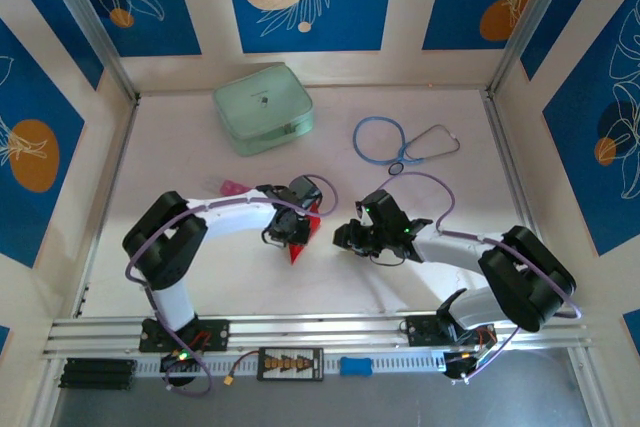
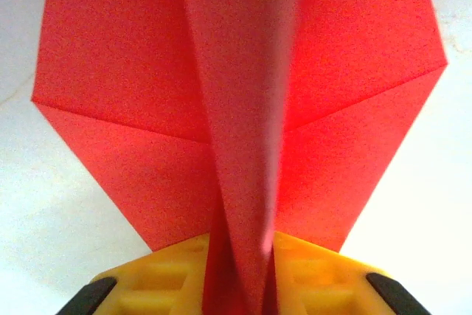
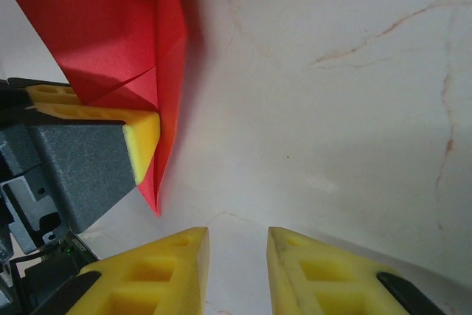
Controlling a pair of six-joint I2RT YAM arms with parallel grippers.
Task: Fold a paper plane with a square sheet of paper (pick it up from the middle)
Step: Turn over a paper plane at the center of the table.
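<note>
Since the creased bright red paper plane [image 1: 298,247] already has its centre keel, we judge the wing folds in hand. From above, it sits just under the left gripper [image 1: 297,231], with the right gripper [image 1: 350,237] nearby. Left wrist: jaws open around the keel. Right wrist: fingers [image 3: 162,274] parted, empty; next we need them pressing a wing flat.
</note>
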